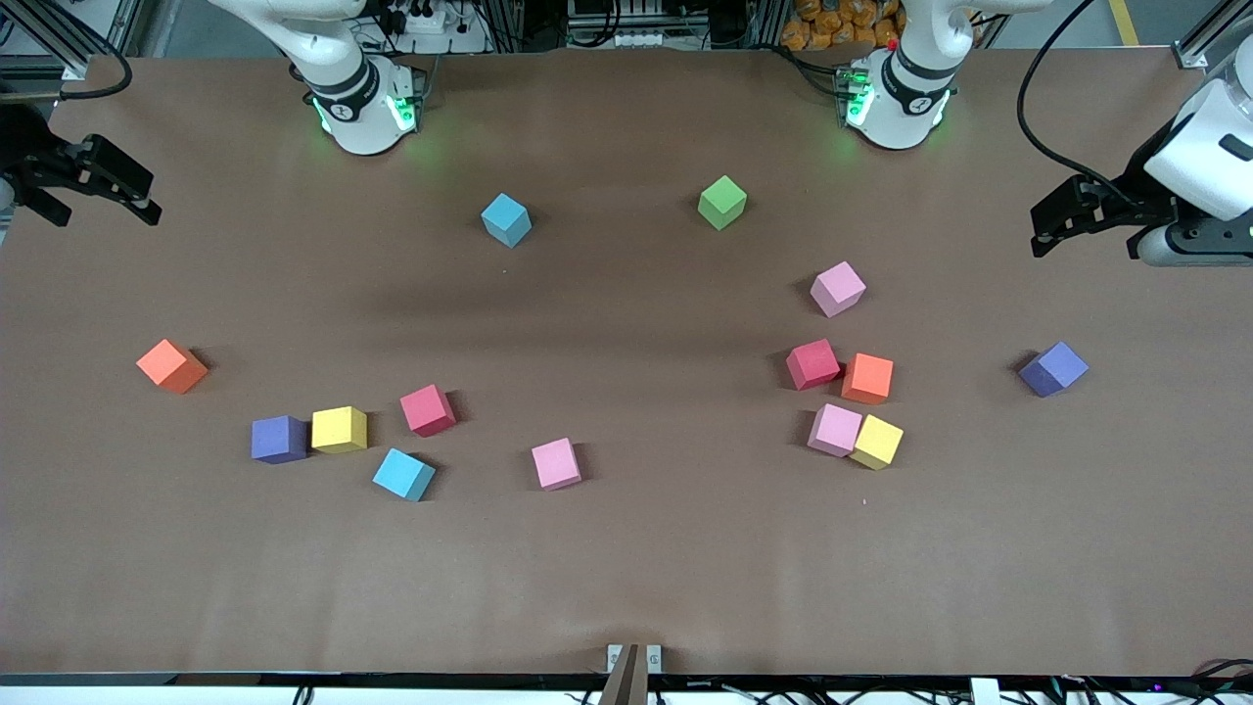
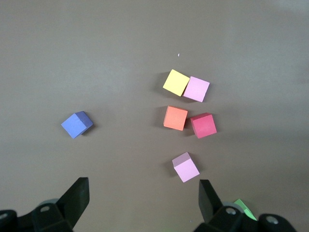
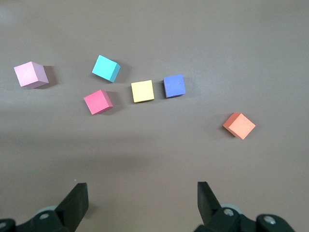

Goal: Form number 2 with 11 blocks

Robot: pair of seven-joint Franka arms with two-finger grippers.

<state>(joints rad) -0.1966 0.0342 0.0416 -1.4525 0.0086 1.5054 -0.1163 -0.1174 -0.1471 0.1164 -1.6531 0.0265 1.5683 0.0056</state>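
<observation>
Foam blocks (image 1: 556, 463) scattered loose over brown bench (image 1: 626, 578), no number 2 formed. Toward left arm's end: 4 clustered, red touching orange, pink touching yellow, with 1 pink, 1 green, 1 purple cube (image 1: 1053, 369) apart. Toward right arm's end: purple beside yellow, plus red, 2 light blue, pink, orange. Left tool (image 2: 142, 203) released, up at its bench end. Right tool (image 3: 141, 200) released, up at its end.

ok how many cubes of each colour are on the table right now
pink: 3
light blue: 2
red: 2
orange: 2
yellow: 2
purple: 2
green: 1
total: 14 cubes
</observation>
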